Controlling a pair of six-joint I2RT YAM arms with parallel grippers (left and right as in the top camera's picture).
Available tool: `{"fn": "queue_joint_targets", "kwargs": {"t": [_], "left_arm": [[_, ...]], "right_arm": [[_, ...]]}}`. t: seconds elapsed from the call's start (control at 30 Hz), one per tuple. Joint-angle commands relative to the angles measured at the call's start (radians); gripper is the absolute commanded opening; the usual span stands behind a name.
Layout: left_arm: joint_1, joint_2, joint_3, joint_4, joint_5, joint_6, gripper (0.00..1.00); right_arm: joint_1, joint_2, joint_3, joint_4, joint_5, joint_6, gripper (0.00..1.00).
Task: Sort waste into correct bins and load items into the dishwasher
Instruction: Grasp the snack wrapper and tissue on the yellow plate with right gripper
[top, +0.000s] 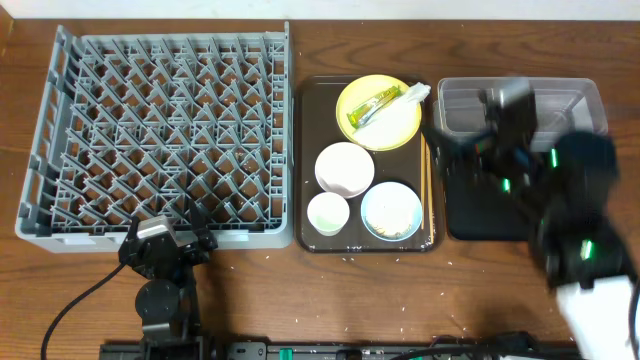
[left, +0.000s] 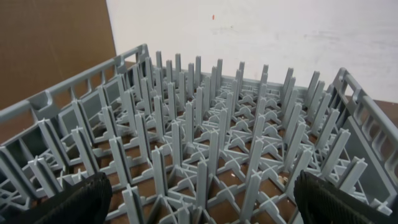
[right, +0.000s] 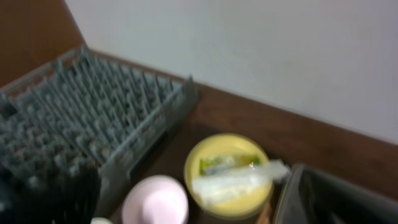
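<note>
Brown wooden tabletop (top: 470, 300) carries all parts. Reference is the overhead view, 12 o'clock at its top edge.

Waste: one yellow-green wrapper (top: 372, 106) and one white napkin (top: 405, 98), both on the one yellow plate (top: 395, 130). Whitish specks (top: 352, 258) lie loose on the tabletop.

Items: the plate sits at 12 o'clock on the dark brown tray (top: 305, 150). One white bowl (top: 344, 167) is at centre, one white cup (top: 327, 213) at 7 o'clock and one light blue dish (top: 391, 211) at 5 o'clock. The chopsticks (top: 427, 185) lie along the 3 o'clock edge.

One grey dish rack (top: 160, 130) stands at 9 o'clock of the brown tray. At 3 o'clock are one clear tub (top: 460, 100) and, at its 6 o'clock, one black tray (top: 480, 215).

The left hand (top: 165, 228) is at the rack's 6 o'clock rim, fully spread, its fingers (left: 81, 202) grasping nothing. The right hand (top: 505, 105) appears blurred over the clear tub and partly hides both bins. It is released and nothing shows in it.
</note>
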Motion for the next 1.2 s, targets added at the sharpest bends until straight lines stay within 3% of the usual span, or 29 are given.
{"fn": "queue_joint_targets", "kwargs": {"t": [0.0,0.17,0.4,0.47,0.63,0.73,0.83,1.17], "left_arm": [[0.005,-0.006,-0.007,0.004,-0.002,0.003,0.95],[0.005,-0.006,-0.007,0.004,-0.002,0.003,0.95],[0.005,-0.006,-0.007,0.004,-0.002,0.003,0.95],[0.005,-0.006,-0.007,0.004,-0.002,0.003,0.95],[0.005,-0.006,-0.007,0.004,-0.002,0.003,0.95],[0.005,-0.006,-0.007,0.004,-0.002,0.003,0.95],[0.005,-0.006,-0.007,0.004,-0.002,0.003,0.95],[0.005,-0.006,-0.007,0.004,-0.002,0.003,0.95]], "right_arm": [[0.009,0.235,0.276,-0.169,-0.081,0.039,0.99],[0.055,0.545,0.621,-0.392,-0.094,0.029,0.99],[0.09,0.747,0.665,-0.298,-0.13,0.031,0.99],[0.117,0.812,0.665,-0.293,-0.035,0.127,0.96],[0.208,0.938,0.665,-0.321,0.441,0.646,0.87],[0.256,0.994,0.665,-0.322,0.597,0.782,0.88],[0.279,1.047,0.665,-0.324,0.661,0.837,0.92],[0.26,1.193,0.665,-0.27,0.687,0.862,0.88]]}}
